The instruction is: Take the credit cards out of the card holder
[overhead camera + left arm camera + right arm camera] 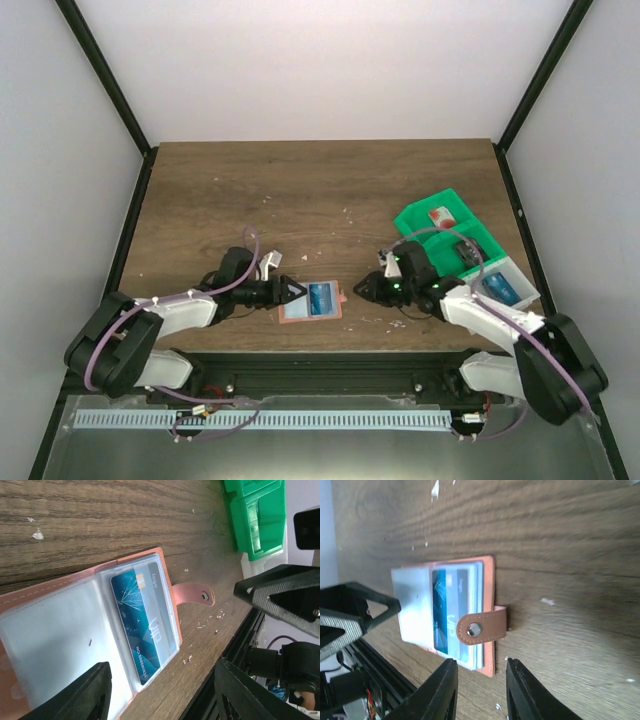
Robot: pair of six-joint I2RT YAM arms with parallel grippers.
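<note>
The card holder (pixel 311 301) lies open, a blue card (pixel 321 295) inside. At its edge the left gripper (pixel 295 293) has its jaws spread; the right gripper (pixel 360 289) holds nothing, jaws narrowly apart.

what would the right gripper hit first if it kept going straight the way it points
Probably the card holder, at its snap strap, lying open just ahead of the right gripper; exact height is unclear.
</note>
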